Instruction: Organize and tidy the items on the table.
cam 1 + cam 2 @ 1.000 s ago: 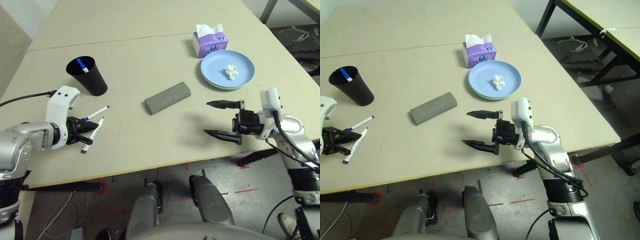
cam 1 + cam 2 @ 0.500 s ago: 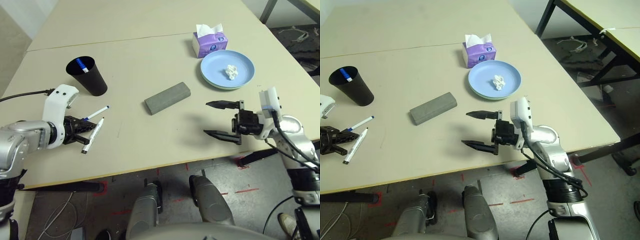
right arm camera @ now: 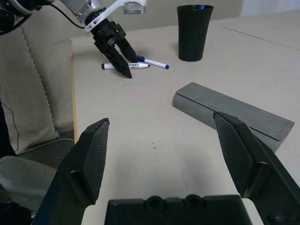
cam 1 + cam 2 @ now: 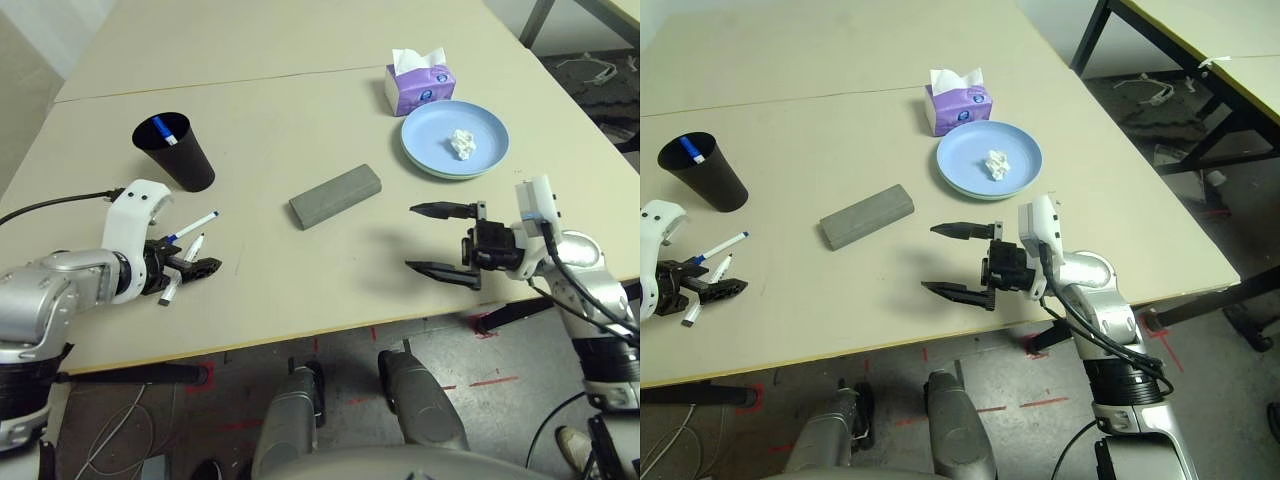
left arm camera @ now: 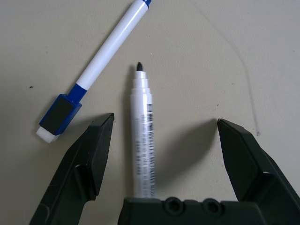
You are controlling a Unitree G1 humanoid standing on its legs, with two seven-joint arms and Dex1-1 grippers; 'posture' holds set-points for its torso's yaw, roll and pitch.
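Note:
My left gripper point(image 4: 192, 264) is open and low on the table point(image 4: 260, 60) at the left. An uncapped white marker point(image 5: 140, 140) lies on the table between its fingers, which do not touch it. A second white marker with a blue cap point(image 5: 101, 56) lies just beyond. The grey glasses case point(image 4: 336, 196) rests mid-table. At the right, my right gripper point(image 4: 413, 237) hovers open and empty, near the case. Farther back, a crumpled white tissue point(image 4: 462, 143) sits on a light-blue plate point(image 4: 440, 120) stacked on a light-green one.
A black cup point(image 4: 175, 150) holding a blue-capped marker stands behind my left gripper. A purple tissue box point(image 4: 420, 85) stands behind the plates. The table's front edge runs just under both grippers. A thin seam crosses the far part of the tabletop.
My left gripper has gone from shut to open and has barely shifted, so its fingers now straddle the uncapped marker. The right arm has barely moved.

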